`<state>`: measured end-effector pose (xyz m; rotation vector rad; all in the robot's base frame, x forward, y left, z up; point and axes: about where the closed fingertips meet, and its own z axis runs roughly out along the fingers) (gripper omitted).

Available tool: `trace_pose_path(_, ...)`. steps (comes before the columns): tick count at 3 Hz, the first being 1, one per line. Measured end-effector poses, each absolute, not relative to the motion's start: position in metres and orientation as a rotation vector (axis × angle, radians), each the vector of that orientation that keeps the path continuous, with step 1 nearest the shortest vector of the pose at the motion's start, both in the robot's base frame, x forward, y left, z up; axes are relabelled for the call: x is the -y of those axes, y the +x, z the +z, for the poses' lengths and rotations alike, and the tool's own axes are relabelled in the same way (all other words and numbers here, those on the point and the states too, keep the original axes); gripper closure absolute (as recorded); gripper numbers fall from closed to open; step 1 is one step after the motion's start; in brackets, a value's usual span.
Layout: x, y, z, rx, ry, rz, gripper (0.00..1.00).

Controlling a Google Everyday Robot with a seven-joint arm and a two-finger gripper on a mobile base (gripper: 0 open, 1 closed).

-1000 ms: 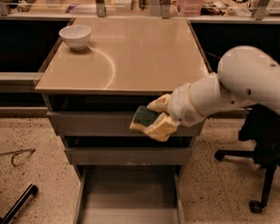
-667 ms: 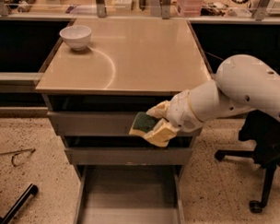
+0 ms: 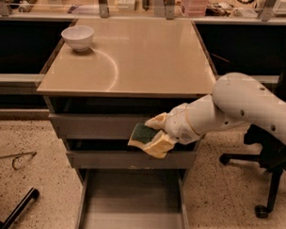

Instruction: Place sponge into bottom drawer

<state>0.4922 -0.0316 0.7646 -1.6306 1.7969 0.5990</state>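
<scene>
Grey cabinet (image 3: pixel 128 130) centred; bottom drawer (image 3: pixel 130 203) open at 6 o'clock. Above it, sponge (image 3: pixel 143 134) is clamped in gripper (image 3: pixel 158 134) jaws; released off-centre, the rim could be struck.

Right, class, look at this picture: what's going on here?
A robot arm's pincer grips a green-and-yellow sponge in front of the cabinet, above the open bottom drawer. The sponge is not yet in that drawer. A white bowl sits on top of the cabinet.
</scene>
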Motion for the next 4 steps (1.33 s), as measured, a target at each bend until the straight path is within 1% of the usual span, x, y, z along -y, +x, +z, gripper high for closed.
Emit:
trace_pose_path(1,0.011,0.493,0.686,-1.771,-1.659,0.640,1.00)
trace_pose_path(2,-0.002,0.494,0.612,-1.800,-1.628,0.631,1.00)
trace_pose_path(3,-0.003,0.506,0.610,-1.798,-1.586,0.593,1.00)
trace_pose_path(4,-0.004,0.506,0.608,-1.795,-1.585,0.599,1.00)
